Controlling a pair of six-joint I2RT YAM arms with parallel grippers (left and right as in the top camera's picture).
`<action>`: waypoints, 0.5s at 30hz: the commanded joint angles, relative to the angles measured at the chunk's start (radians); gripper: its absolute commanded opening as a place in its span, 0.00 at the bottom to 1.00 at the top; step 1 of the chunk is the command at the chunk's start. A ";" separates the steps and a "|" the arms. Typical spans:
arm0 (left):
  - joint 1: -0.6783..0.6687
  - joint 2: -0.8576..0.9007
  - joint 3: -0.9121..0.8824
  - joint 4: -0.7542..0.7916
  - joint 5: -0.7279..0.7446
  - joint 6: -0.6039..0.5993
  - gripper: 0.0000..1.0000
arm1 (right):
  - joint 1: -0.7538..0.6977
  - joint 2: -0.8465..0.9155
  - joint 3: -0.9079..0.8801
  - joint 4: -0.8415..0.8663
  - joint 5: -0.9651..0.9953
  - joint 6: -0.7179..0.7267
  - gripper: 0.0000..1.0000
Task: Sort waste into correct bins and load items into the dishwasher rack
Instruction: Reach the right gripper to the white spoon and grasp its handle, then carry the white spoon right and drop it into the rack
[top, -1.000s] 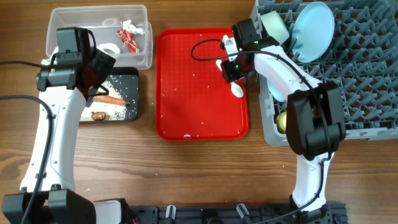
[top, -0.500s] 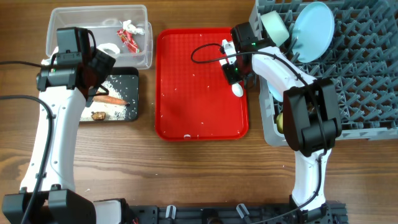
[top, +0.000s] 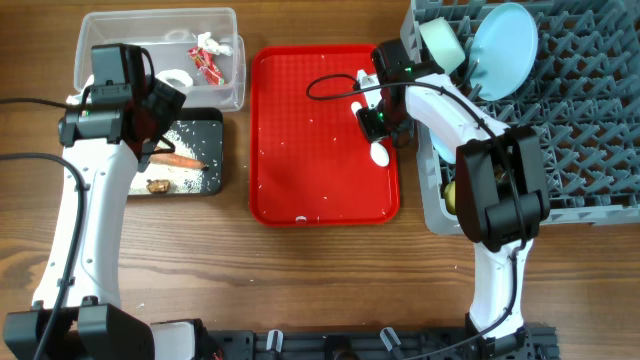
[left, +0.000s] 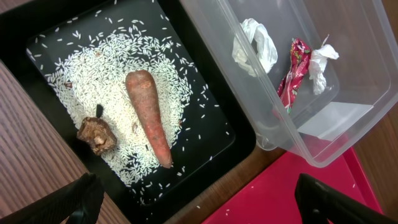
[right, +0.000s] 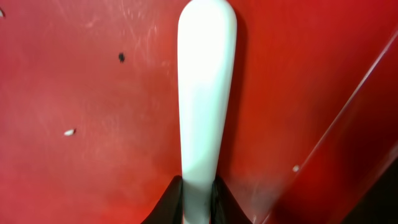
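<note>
Right claw (top: 375, 122) pinches the white plastic spoon (top: 380, 150), whose bowl end lies just beyond the tips on the red tray (top: 310, 150). From the left wrist, the left claw (left: 205, 204) is spread, and the carrot (left: 149, 115) lies ahead on rice in the black tray (left: 37, 37). From the right wrist, the spoon runs straight forward from the clamped tips.

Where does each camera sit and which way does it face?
Overhead: above table, facing down on flat red serving tray; left arm and right arm show.
Left wrist: down on orange carrot in black rectangular tray; own fingertips at bottom corners.
Right wrist: close over white plastic spoon; own fingers grip it.
Shared with overhead: carrot, spoon.
</note>
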 joint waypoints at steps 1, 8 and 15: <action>-0.003 -0.003 -0.003 -0.001 0.005 0.020 1.00 | 0.003 0.029 0.017 -0.049 -0.019 0.031 0.04; -0.003 -0.003 -0.003 -0.001 0.005 0.021 1.00 | 0.003 -0.158 0.026 -0.070 -0.019 0.036 0.04; -0.003 -0.003 -0.003 -0.001 0.005 0.020 1.00 | -0.026 -0.402 0.026 -0.066 -0.008 0.080 0.04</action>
